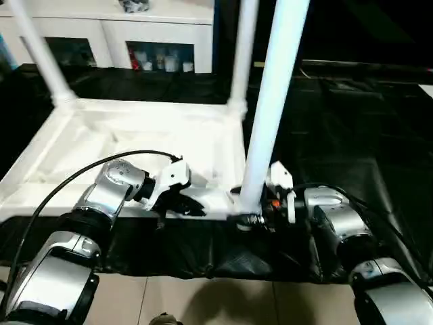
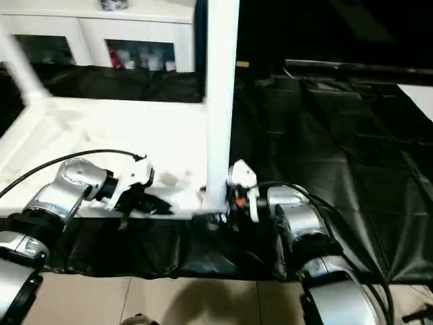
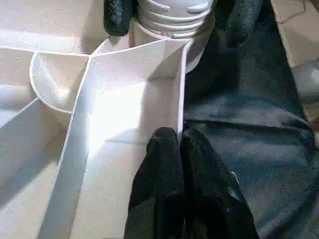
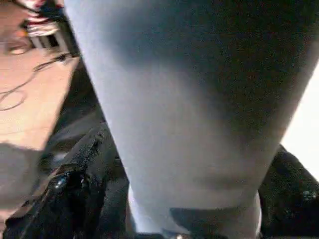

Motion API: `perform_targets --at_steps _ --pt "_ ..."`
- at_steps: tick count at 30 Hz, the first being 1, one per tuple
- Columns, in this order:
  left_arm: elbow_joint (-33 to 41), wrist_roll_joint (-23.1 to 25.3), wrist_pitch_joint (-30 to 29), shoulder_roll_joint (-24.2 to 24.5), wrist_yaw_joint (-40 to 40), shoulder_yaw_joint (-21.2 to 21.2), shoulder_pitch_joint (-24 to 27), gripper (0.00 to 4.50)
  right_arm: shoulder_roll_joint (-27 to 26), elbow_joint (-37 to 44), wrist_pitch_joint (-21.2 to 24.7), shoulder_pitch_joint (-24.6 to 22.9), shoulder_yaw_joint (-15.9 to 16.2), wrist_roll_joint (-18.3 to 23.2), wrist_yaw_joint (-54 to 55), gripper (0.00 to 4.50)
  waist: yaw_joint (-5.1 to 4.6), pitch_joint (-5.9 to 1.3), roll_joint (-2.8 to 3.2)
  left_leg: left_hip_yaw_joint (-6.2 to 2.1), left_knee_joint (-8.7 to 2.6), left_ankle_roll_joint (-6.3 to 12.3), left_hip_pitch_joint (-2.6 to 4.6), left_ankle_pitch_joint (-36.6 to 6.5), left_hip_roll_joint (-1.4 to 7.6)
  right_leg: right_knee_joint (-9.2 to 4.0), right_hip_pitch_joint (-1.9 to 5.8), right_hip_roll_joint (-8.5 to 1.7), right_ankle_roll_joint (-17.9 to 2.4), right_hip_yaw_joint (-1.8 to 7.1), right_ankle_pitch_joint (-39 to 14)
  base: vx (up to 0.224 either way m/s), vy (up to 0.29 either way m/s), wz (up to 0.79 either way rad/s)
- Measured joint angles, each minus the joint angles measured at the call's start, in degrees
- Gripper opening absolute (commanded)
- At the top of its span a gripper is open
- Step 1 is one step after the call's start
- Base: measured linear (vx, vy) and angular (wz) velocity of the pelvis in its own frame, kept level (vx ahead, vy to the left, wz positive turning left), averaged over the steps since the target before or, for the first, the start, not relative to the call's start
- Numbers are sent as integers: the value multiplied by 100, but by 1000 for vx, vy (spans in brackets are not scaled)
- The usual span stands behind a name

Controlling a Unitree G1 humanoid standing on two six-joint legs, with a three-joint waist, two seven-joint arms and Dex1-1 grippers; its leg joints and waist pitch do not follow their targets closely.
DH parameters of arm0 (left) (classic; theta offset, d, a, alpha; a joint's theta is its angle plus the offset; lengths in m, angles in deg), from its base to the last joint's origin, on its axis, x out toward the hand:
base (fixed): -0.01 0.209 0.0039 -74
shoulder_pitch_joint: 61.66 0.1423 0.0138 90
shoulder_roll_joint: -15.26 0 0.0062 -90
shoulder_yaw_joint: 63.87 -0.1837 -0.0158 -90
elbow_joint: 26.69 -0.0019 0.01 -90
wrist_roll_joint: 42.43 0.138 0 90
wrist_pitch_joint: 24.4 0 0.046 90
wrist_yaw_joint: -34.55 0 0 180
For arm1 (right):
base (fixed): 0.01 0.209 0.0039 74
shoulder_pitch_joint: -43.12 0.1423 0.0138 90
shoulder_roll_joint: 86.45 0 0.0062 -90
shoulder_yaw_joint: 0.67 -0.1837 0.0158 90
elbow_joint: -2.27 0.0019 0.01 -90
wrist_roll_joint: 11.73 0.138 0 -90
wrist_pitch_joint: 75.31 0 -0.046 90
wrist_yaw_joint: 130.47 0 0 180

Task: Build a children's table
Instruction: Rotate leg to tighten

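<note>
On the black plastic sheet (image 1: 352, 135) I count one upturned white ribbed plastic tabletop (image 1: 135, 135) and three upright white tapered tube legs (image 1: 274, 101). My left gripper (image 3: 179, 137), fingers together, pinches its near rim. My right gripper (image 1: 254, 218), fingers apart, straddles the nearest leg's base. A white glass-doored cabinet (image 1: 162, 30) stands behind.

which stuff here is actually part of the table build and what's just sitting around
Part of the job:
- tabletop, upside down, ribbed underside up
- near leg, upright in the near corner socket, between the right gripper's fingers
- two far legs, standing in their sockets

Just around:
- white cabinet with glass doors
- black sheet
</note>
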Motion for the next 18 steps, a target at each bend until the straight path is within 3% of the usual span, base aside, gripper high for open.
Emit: perform_targets --at_steps 12,18 --pt "32 -15 36 29 234 -35 16 0 50 457 457 -195 34 99 -137 281 49 -1 0 0 -5 -1 -1 -1 0 -2 -1 0 4 0 -2 0 0 0" --pt "-28 36 -219 -52 -323 102 -13 0 -309 228 388 -229 -429 127 992 272 -16 -1 -1 -1 -1 -12 1 7 0 1 6 0 18 0 -9 0 0 0"
